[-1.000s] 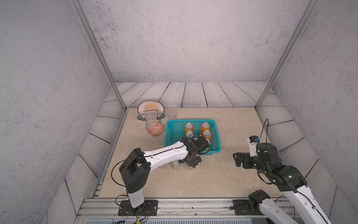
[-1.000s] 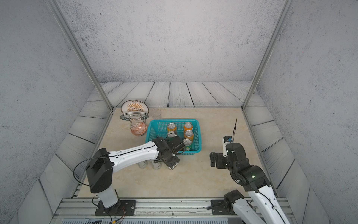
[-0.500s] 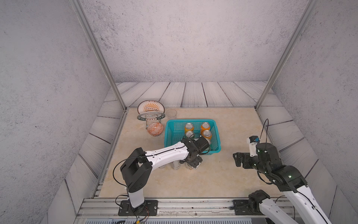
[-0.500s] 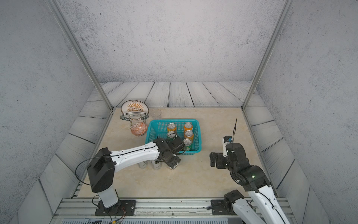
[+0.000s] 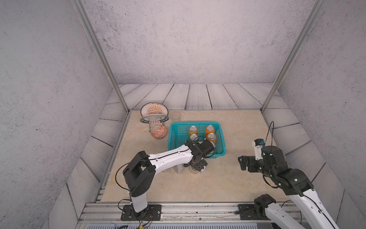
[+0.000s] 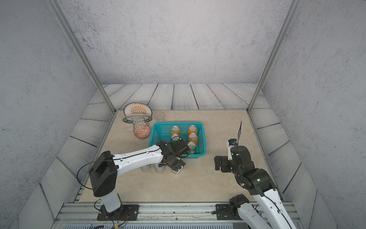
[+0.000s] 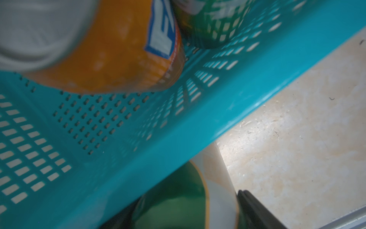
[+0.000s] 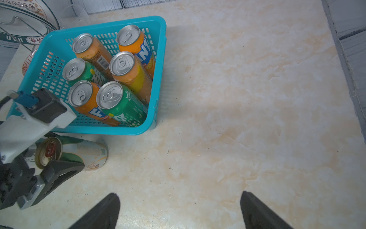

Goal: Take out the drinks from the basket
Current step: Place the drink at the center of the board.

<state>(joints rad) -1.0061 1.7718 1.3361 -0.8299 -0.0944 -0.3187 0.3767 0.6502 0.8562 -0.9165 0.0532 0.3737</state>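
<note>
Right wrist view shows it best: the gold-topped can (image 8: 79, 151) stands on the surface (image 8: 237, 99) between the left fingers (image 8: 59, 170), just outside the near wall of the basket (image 8: 103, 130). One finger lies along the can's side, but I cannot tell whether the pair clamps it or has let go. Compared with a second ago in the top views, the left arm has barely shifted and sits low at the same spot. So the carry seems over, and setting down and releasing looks like the step in hand. Two silver-white cans (image 6: 146, 168) stand just beside those fingers, on the arm's side. That makes three drinks out. Beyond the left fingers, four orange cans (image 8: 128, 71) and two green cans (image 8: 122, 107) remain upright in the basket. The right fingers (image 8: 103, 214) are spread wide and empty over bare surface, well apart from the basket, and look free to take the next can.
</note>
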